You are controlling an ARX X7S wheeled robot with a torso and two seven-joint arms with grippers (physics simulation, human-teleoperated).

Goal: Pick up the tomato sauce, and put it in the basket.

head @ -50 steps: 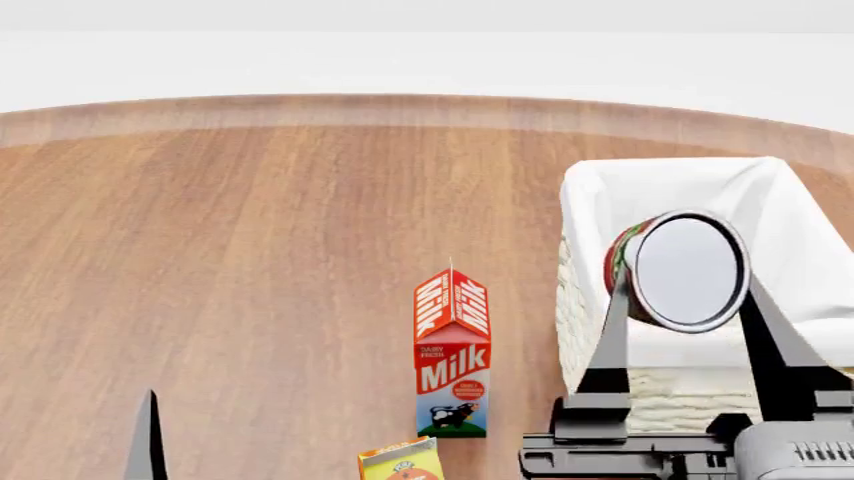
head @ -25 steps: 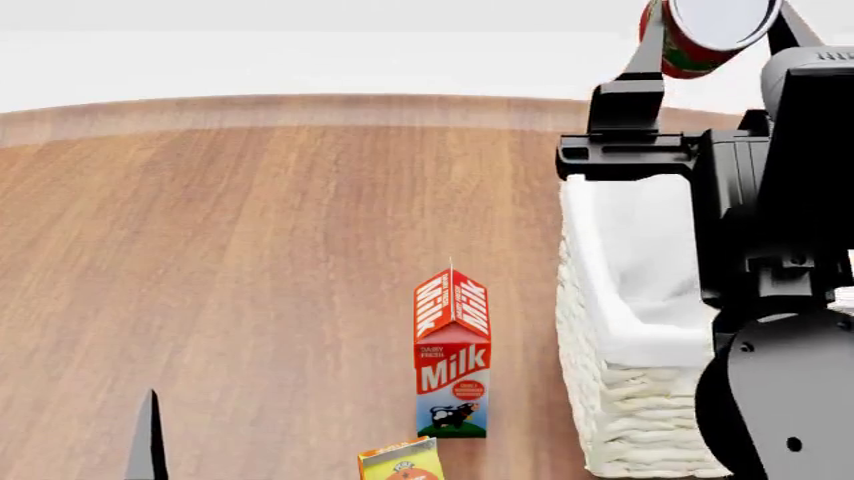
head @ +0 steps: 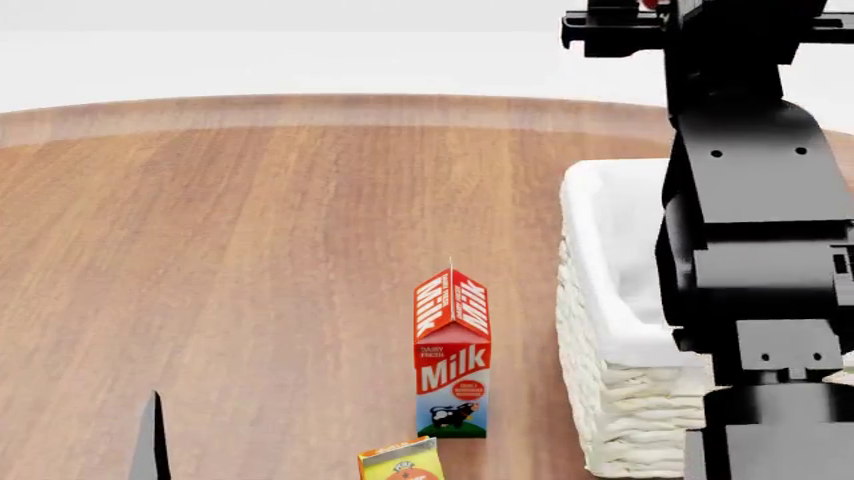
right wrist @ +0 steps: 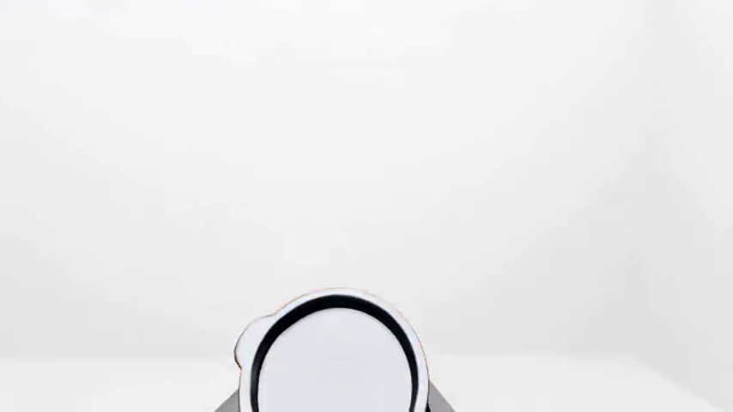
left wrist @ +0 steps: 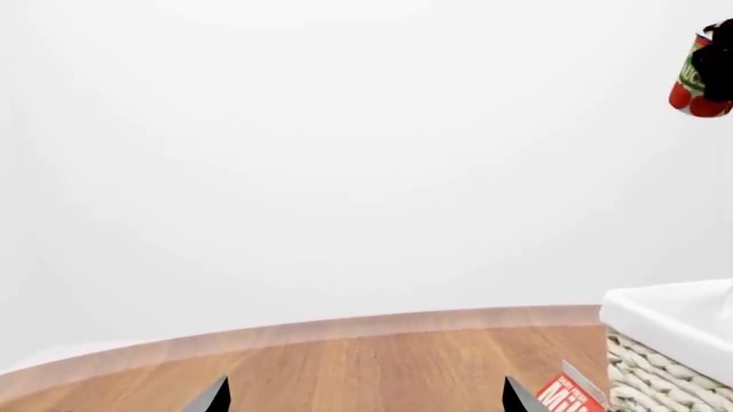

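Left wrist: we see the tomato sauce (left wrist: 695,84) held high above the basket (left wrist: 670,330); left fingertips apart, empty.
Head: right arm (head: 747,240) hides much of the basket; milk carton (head: 451,355) stands left of it.
Right wrist: right gripper (right wrist: 332,403) clamps the can.

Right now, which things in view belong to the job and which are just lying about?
For the job:
- tomato sauce can, held in the right gripper, high up
- basket, on the table

Lying about:
- milk carton, standing beside the basket
- yellow carton, at the head view's bottom edge
- left gripper, open, holding nothing
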